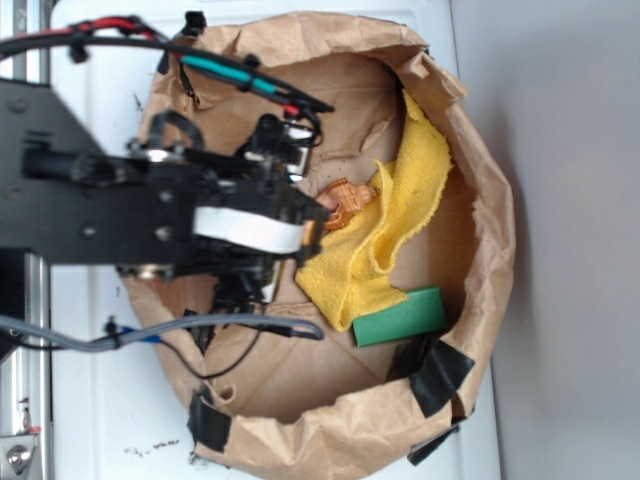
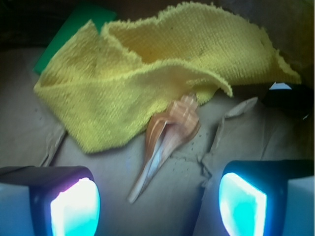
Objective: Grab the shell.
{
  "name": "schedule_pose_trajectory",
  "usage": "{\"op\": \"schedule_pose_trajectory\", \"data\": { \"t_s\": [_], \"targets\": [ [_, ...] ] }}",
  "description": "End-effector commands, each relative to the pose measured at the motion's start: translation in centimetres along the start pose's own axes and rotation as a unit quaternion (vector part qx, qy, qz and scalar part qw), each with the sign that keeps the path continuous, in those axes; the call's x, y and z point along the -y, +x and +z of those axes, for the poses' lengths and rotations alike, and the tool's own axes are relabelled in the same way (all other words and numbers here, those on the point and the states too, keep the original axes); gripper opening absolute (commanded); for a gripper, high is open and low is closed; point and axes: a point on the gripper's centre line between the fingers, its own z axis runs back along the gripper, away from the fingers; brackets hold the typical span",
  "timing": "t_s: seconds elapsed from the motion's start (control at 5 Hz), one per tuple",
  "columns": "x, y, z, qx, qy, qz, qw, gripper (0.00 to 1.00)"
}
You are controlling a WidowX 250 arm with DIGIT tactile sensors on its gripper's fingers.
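Note:
The shell (image 2: 165, 142) is orange-tan and cream, slender, and lies on the brown paper floor with its sharp tip pointing toward me. Its wide end touches the edge of the yellow cloth (image 2: 147, 83). In the exterior view the shell (image 1: 345, 203) peeks out just right of the arm, beside the yellow cloth (image 1: 385, 235). My gripper (image 2: 157, 204) is open, its two glowing pads standing wide apart on either side of the shell's tip, a little short of it. Nothing is between the fingers. In the exterior view the gripper (image 1: 318, 222) is mostly hidden by the arm.
Everything sits inside a brown paper bag (image 1: 480, 260) with rolled-down walls and black tape patches. A green block (image 1: 400, 318) lies at the cloth's lower end, seen also as a green block (image 2: 64, 42) at the wrist view's top left. Cables (image 1: 240, 330) trail across the bag's left side.

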Motion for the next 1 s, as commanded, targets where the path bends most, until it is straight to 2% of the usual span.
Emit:
{"op": "schedule_pose_trajectory", "data": {
  "t_s": [0.0, 0.2, 0.6, 0.8],
  "targets": [
    [-0.6, 0.9, -0.8, 0.009, 0.019, 0.012, 1.000, 1.00],
    [-0.2, 1.7, -1.3, 0.001, 0.015, 0.012, 1.000, 1.00],
    [0.9, 3.4, -4.2, -0.016, 0.062, 0.015, 0.998, 1.00],
    [1.5, 3.7, -5.1, -0.017, 0.077, 0.007, 0.997, 1.00]
  ]
}}
